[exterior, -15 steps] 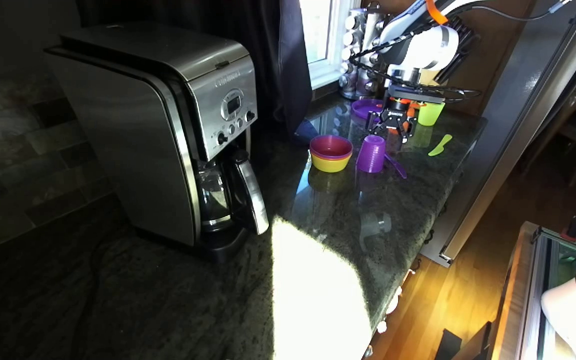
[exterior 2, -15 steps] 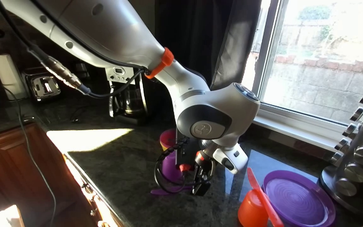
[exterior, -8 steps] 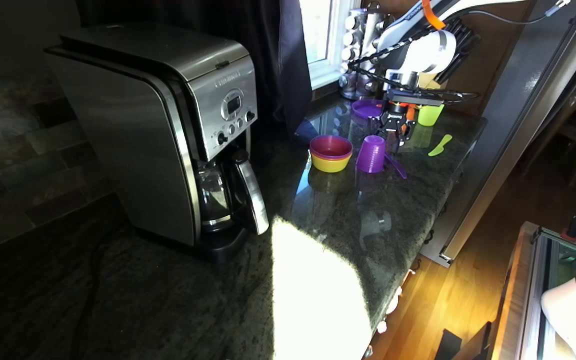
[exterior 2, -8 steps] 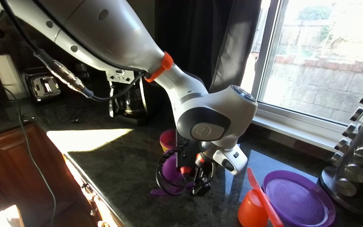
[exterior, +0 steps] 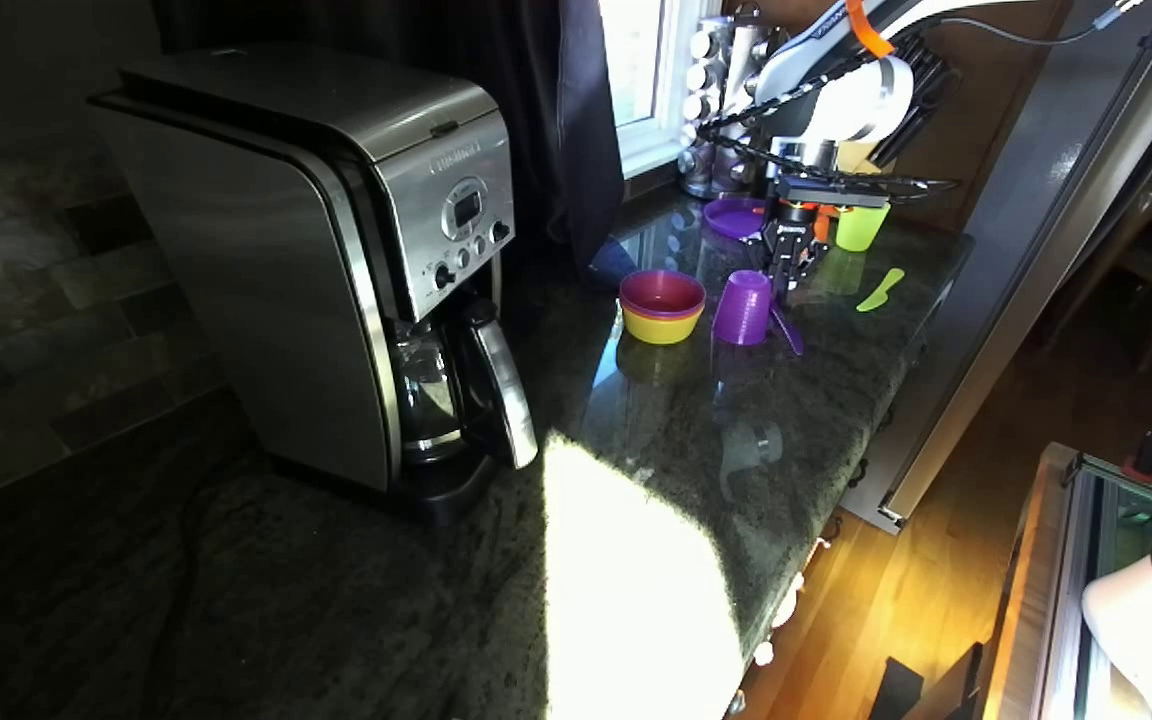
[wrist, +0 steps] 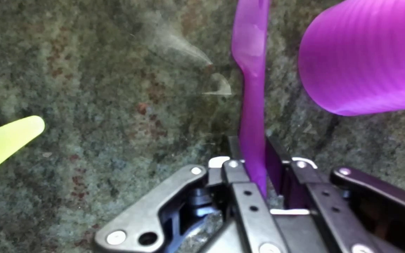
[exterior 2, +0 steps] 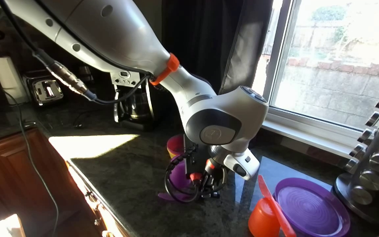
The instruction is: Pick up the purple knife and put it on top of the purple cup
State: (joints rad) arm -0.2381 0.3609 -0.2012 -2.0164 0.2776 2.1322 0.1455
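Note:
In the wrist view the purple knife runs up between the pads of my gripper, which is shut on its handle end. The blade points away from the gripper. Both exterior views show the knife low at the counter beside the purple cup; whether it touches the surface I cannot tell. That cup stands upside down, narrow end up, just apart from the knife on the right of the wrist view. In an exterior view the arm and cable partly cover the cup and the fingers.
Stacked bowls, red over yellow, stand beside the cup. A green knife lies towards the counter edge, with a green cup behind. An orange cup with an orange knife over it and a purple plate are nearby.
The fingers have come together from wide apart, and the knife is now between them. It has shifted slightly towards the cup. The gripper has moved down a little; the cup stays put.

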